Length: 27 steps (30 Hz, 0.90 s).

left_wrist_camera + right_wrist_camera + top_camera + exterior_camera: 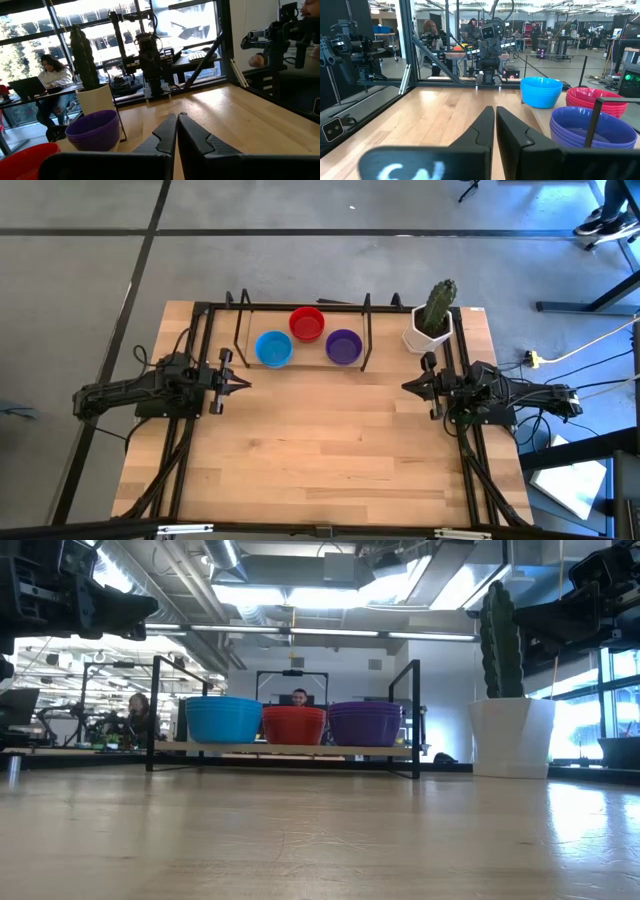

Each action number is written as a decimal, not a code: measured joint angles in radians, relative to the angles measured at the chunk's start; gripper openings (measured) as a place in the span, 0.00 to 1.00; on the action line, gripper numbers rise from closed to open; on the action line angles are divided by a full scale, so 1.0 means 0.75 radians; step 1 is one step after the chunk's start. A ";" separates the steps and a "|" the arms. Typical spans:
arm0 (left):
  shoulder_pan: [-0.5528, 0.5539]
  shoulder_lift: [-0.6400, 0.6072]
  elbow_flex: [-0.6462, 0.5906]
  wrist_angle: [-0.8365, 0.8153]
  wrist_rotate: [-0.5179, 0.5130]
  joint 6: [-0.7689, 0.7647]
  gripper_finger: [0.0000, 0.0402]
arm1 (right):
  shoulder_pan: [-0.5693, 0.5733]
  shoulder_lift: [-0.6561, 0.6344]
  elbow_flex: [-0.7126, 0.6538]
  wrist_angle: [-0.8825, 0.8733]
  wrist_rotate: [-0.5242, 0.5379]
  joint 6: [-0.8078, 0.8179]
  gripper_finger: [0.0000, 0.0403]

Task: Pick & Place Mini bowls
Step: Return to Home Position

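High view: the mini bowls stand in a blue stack, a red stack and a purple stack on the black-framed shelf, with a white pot holding a cactus just beside its right end. At the table's sides, the left gripper and the right gripper hover well apart, both with jaws pressed together and empty. A white marking on the right gripper's body is too blurred to read.

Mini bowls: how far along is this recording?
Looks finished. Every bowl in view sits on the shelf in a blue stack, red stack and purple stack. Nothing is in hand: the left gripper and right gripper hover at the sides of the table, fingers shut and empty. No bowl looks left to place.
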State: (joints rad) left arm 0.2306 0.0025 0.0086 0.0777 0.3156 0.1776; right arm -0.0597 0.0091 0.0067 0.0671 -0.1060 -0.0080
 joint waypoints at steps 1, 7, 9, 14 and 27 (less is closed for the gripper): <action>0.000 0.000 0.000 0.000 0.000 0.000 0.03 | 0.000 0.000 0.000 0.000 0.000 0.000 0.05; 0.000 0.000 0.000 0.000 0.000 0.000 0.02 | 0.000 0.000 0.000 0.000 0.000 0.000 0.05; 0.000 0.000 0.000 0.000 0.000 0.000 0.02 | 0.000 0.000 0.000 0.000 0.000 0.000 0.05; 0.000 -0.001 -0.001 0.000 0.000 0.000 0.03 | 0.000 0.000 0.000 0.000 0.000 0.000 0.05; 0.000 0.000 0.000 0.000 0.000 0.000 0.02 | 0.000 0.000 0.000 0.000 0.000 0.000 0.05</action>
State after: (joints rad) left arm 0.2309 0.0024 0.0082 0.0780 0.3153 0.1779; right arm -0.0597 0.0093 0.0067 0.0673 -0.1059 -0.0082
